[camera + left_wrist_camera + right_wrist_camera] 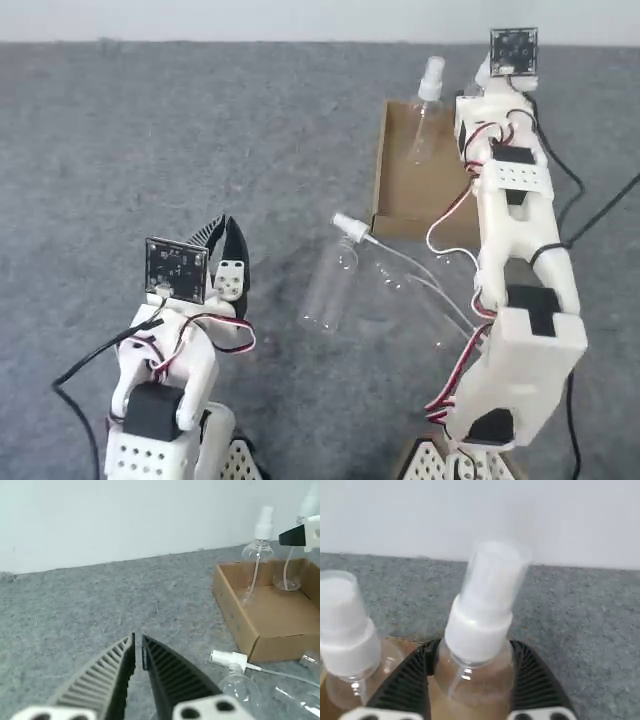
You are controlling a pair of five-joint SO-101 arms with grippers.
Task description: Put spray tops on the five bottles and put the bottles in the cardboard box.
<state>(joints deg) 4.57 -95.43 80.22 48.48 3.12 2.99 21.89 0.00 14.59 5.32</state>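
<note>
The held bottle [475, 677] is a clear one with a white spray top [487, 600] already on it. It stands upright between the jaws of the right gripper [475, 650], which is clamped on its shoulder, over the far end of the cardboard box [405, 200]. Just beside it a second bottle [357, 677], also capped, stands upright in the box.

The left wrist view shows both of these bottles standing side by side at the far end of the box, which the high view hides in part behind the right arm [515, 230]. That arm is stretched long and nearly straight from its base along the box's side, its wrist above the far end.

Near the box's front edge a lying bottle [333, 280] rests on its side on the grey tabletop [200, 130], a loose spray top lying by its open mouth. More clear bottles [400, 280] lie beside it, too faint to count.

Well apart from all this, the left gripper [138, 639] is held well up over bare tabletop with its jaws drawn together and nothing between them. The left arm [165, 350] is folded back close to its base.
</note>
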